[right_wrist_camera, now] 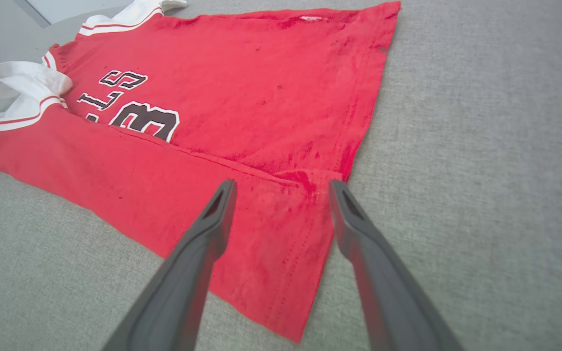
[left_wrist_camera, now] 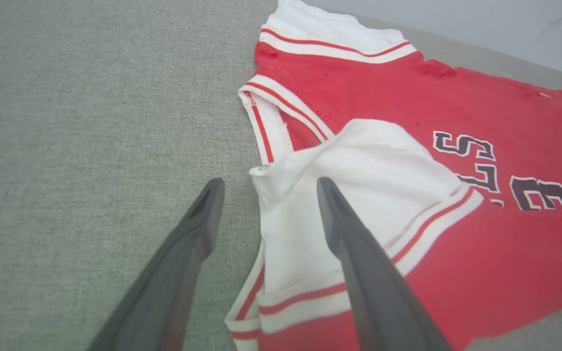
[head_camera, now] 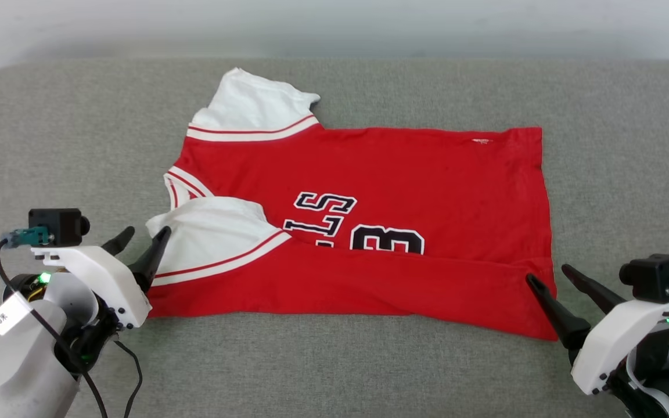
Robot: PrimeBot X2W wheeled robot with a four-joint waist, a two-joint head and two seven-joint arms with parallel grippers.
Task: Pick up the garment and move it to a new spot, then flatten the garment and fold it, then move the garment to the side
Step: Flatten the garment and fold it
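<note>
The garment (head_camera: 404, 174) is a red jersey lying on the grey cushion, collar to the left and hem to the right. Its near long edge is folded up over the body, hiding the lower part of the black letters and the "3" (head_camera: 389, 239). The near white sleeve (head_camera: 212, 232) lies folded onto the chest. My left gripper (head_camera: 147, 233) stands open at that sleeve's tip (left_wrist_camera: 281, 195), one finger (left_wrist_camera: 344, 234) over the sleeve, the other over the cushion. My right gripper (head_camera: 546, 273) stands open at the folded hem corner (right_wrist_camera: 281, 219). Nothing is held.
The grey fabric cushion (head_camera: 50, 145) stretches wide on all sides of the garment, with a rounded far left corner. A pale wall (head_camera: 334, 23) runs behind it. The far white sleeve (head_camera: 253, 104) sticks out toward the back.
</note>
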